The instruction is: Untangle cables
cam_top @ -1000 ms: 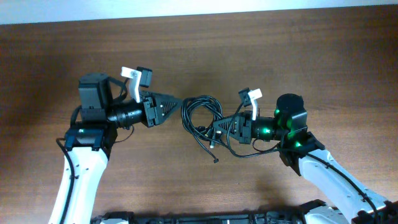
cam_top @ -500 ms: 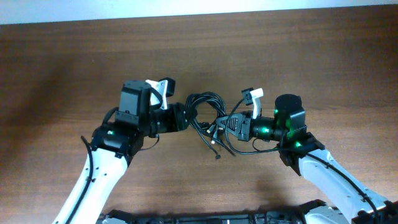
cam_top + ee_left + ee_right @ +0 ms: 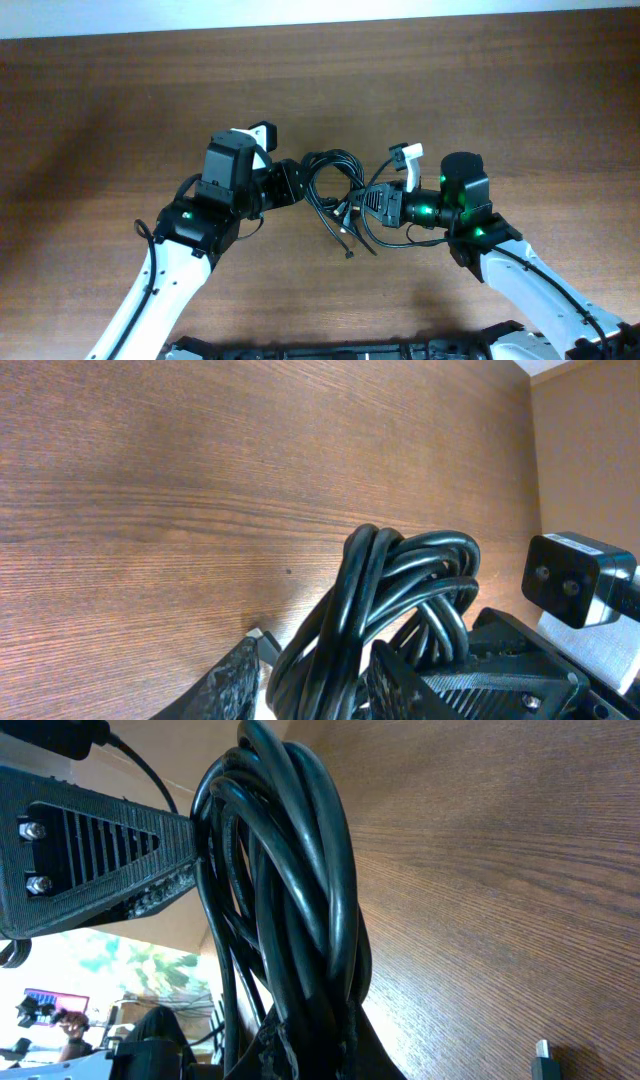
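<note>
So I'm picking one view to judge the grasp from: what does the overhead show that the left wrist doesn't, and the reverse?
Only the overhead shows both arms at once: the left gripper and right gripper flank the cables, and loose cable ends hang in the air below the clump.

Only the left wrist view shows the left fingers on either side of the bundled strands, close up.

Both show the black looped clump and the wood tabletop. Neither settles whether the left fingers are clamped.
</note>
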